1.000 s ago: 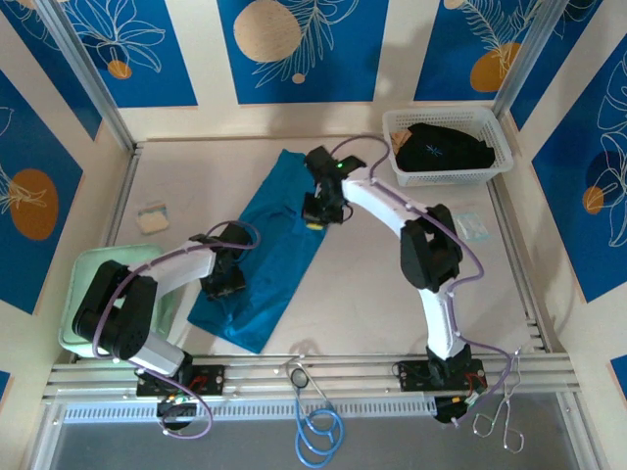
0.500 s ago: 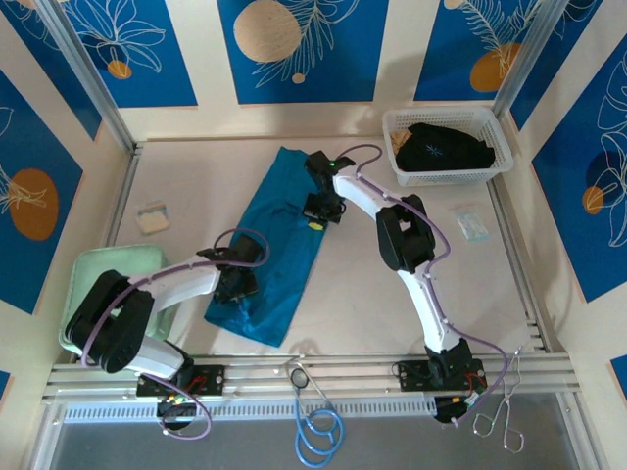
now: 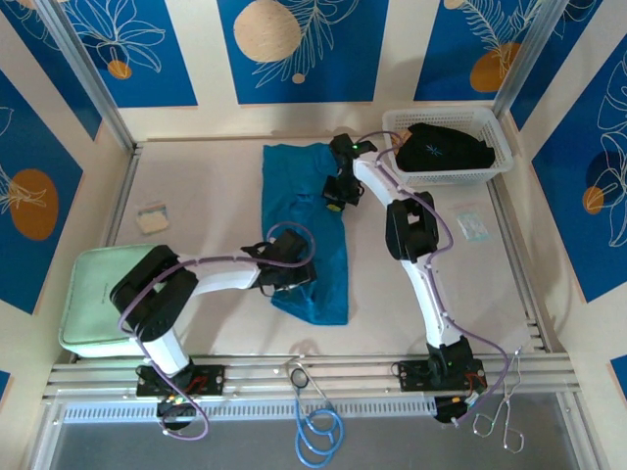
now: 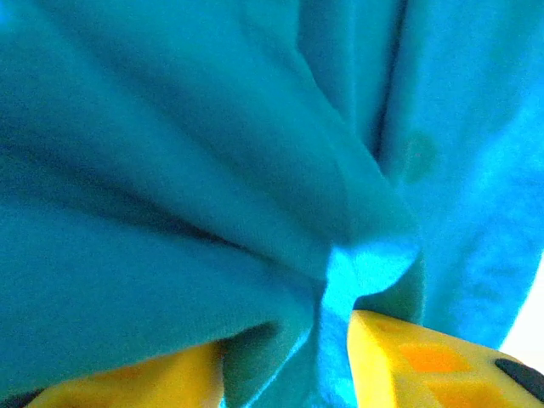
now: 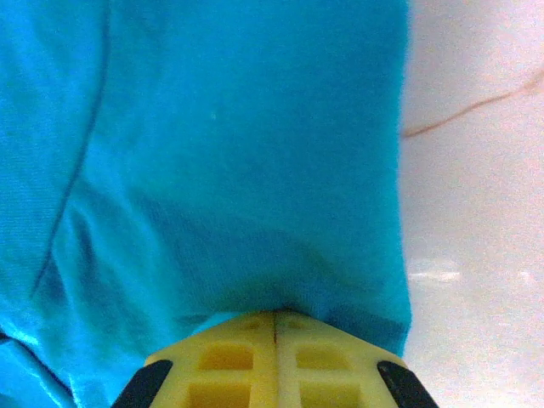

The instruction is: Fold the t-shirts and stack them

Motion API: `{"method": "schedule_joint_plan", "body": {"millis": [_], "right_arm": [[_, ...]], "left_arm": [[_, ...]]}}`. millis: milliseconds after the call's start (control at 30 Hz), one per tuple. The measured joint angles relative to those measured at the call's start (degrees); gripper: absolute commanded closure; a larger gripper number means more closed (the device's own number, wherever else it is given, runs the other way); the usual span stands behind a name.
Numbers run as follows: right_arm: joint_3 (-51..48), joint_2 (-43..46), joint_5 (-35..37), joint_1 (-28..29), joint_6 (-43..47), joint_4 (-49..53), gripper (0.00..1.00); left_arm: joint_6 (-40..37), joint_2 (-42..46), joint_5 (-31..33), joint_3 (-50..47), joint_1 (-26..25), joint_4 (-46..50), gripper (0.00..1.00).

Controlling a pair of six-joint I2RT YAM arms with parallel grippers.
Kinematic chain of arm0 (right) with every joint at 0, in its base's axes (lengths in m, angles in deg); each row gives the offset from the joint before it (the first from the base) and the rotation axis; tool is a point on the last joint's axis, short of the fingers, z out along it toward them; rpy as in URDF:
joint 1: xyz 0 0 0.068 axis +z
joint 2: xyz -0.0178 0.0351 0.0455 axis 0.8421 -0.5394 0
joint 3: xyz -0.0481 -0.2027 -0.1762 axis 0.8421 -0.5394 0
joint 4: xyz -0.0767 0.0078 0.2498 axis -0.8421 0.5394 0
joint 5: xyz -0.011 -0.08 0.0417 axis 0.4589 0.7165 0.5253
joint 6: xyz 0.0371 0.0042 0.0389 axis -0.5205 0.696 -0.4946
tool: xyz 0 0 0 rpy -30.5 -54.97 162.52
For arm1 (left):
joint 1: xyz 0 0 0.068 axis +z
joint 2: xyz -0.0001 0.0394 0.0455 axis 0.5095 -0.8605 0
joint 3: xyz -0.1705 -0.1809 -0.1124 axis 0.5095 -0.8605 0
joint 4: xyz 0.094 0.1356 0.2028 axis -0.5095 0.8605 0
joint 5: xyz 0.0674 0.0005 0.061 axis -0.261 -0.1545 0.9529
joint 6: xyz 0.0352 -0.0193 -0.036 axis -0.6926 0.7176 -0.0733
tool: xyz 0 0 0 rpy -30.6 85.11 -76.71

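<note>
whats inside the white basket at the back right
A black t-shirt with a small pale mark fills most of the white mesh basket. Anything beneath the shirt is covered.

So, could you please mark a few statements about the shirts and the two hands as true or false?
1. The black shirt lies in the white basket. True.
2. The teal shirt lies in the basket too. False: it lies on the table.
3. The left hand has teal cloth between its fingers. True.
4. The right hand hangs open over the basket. False: it is shut on the teal shirt's edge.
</note>
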Motion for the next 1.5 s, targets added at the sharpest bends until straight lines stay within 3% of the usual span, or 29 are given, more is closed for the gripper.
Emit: {"method": "schedule_joint_plan", "body": {"millis": [233, 633, 867, 1000, 1133, 1333, 1500], "right_arm": [[-9.01, 4.9, 0.02, -0.46, 0.96, -3.13, 1.0], [-9.46, 5.09, -0.02, -0.26, 0.96, -3.48, 1.0], [-9.16, 5.18, -0.13, 0.09, 2.73, -2.99, 1.0], [-9.73, 6.84, 1.49, 0.98, 6.19, -3.04, 0.83], [-17.75, 17.38, 3.3, 2.12, 10.91, -6.23, 0.67], [-37.05, 46.58, 4.7, 4.24, 18.91, -14.62, 0.64], [-51.28, 67.84, 6.99, 8.22, 26.47, -19.93, 0.57]], "left_arm": [[1.73, 2.89, -1.68, -2.03, -1.03, -0.15, 0.52], [5.86, 14.34, 0.07, -9.55, -1.9, 10.4, 0.45], [5.99, 15.5, 1.31, -8.33, -3.34, 12.46, 0.15], [2.32, 15.61, 3.74, -3.23, -3.58, 21.4, 0.03], [-4.87, 16.96, 7.89, 5.31, -3.67, 27.56, 0.0], [-21.68, 23.26, 18.23, 15.19, -3.67, 29.4, 0.0], [-39.76, 33.55, 27.19, 14.47, -3.63, 25.49, 0.05]]}}
